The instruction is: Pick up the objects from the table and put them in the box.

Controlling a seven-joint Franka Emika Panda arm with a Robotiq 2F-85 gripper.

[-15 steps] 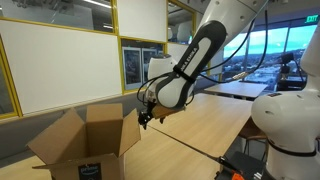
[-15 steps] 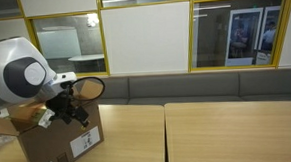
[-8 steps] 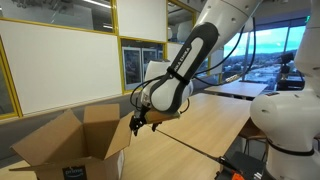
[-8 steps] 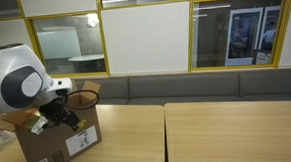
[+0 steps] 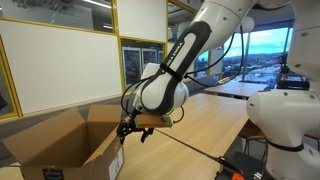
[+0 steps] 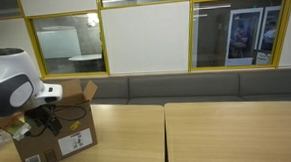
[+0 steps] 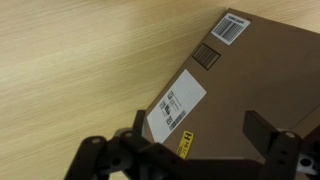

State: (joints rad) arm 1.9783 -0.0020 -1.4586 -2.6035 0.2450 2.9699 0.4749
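Note:
The brown cardboard box [image 5: 62, 150] stands with its flaps open on the light-wood table [image 5: 210, 125]. It also shows in an exterior view [image 6: 57, 142]. My gripper [image 5: 130, 129] hangs at the box's near upper edge. In an exterior view it is dark against the box, so the gripper [image 6: 38, 123] is hard to read there. In the wrist view the gripper [image 7: 200, 140] is open, with its two dark fingers wide apart over a labelled brown wall of the box [image 7: 250, 70]. Nothing is between the fingers. The green ball and the black disc are out of view.
Bare tabletop [image 7: 70, 60] lies beside the box. A second table [image 6: 238, 131] adjoins it. A bench [image 6: 186, 87] and glass walls run behind. A white robot body [image 5: 290, 120] stands at the frame edge, with dark gear [image 5: 240, 165] at the table's edge.
My gripper has moved down and along the table towards the box end. The box has shifted the same way with it.

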